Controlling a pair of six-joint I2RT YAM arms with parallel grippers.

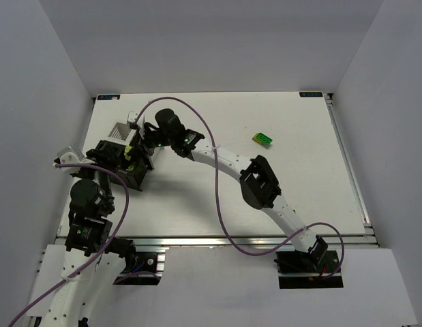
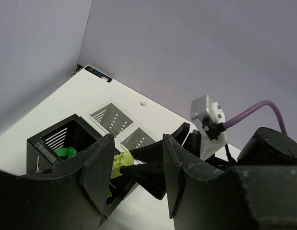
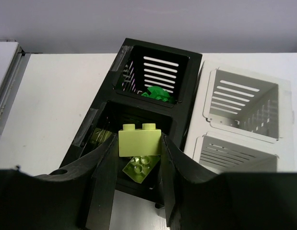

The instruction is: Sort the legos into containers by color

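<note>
My right gripper (image 3: 138,143) is shut on a lime lego (image 3: 140,140), studs up, just above the near compartment of the black container (image 3: 106,84). Another lime lego (image 3: 141,168) lies tilted inside that compartment. Bright green legos (image 3: 158,93) sit in the far compartment. A white container (image 3: 242,103) with two compartments stands right beside the black one. My left gripper (image 2: 138,139) is open next to the black container (image 2: 57,139), holding nothing. Beyond its jaws I see the right gripper's fingers (image 2: 143,168) with the lime lego (image 2: 120,162). One green lego (image 1: 262,138) lies loose on the table.
Both arms crowd the back left of the table (image 1: 313,197), the right arm (image 1: 262,184) stretched diagonally across it. A purple cable (image 1: 214,184) loops over the table. Grey walls close in the sides and the back.
</note>
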